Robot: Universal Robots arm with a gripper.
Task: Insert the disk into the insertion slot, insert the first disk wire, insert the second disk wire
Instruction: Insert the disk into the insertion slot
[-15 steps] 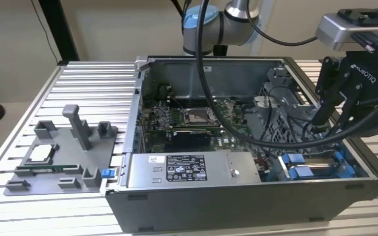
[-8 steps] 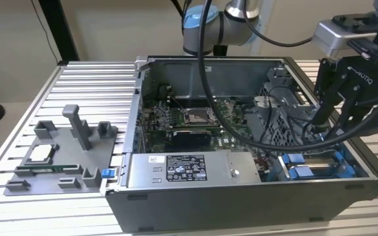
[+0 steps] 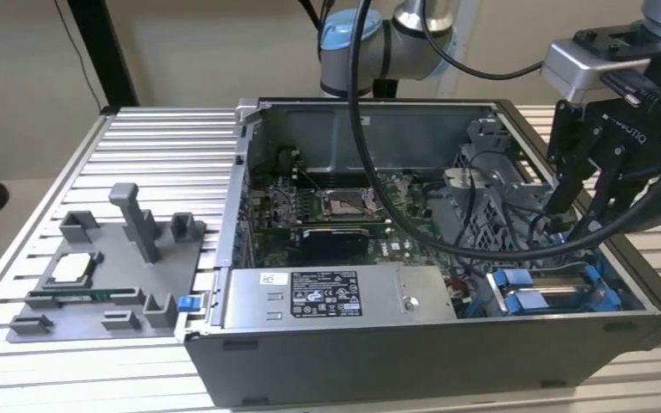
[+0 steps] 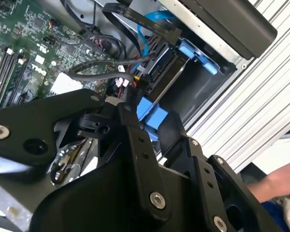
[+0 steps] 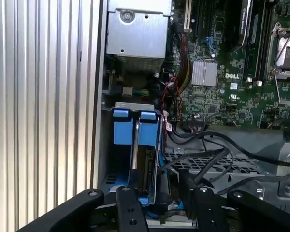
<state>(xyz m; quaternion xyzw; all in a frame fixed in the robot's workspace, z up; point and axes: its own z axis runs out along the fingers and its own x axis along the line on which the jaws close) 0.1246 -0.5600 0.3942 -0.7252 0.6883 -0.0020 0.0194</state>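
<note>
Exterior view: the computer case (image 3: 423, 361) lies open side up on the slatted table (image 3: 158, 146); I judge that gives the arm a straight reach down into it.
gripper (image 3: 583, 211): it hangs over the case corner at the exterior view's right, just above the slot, placed for work there, I'd say.
jaws: they look parted to me, with nothing clamped between them.
slot (image 3: 537, 298): the blue-railed bay in that same corner.
disk (image 5: 135, 133): it appears seated in the slot, its blue frame tabs at the mouth.
wires (image 4: 118, 79): a loose bundle with a small connector sits just beside the gripper in the second wrist view; I cannot tell whether any is plugged in.
</note>
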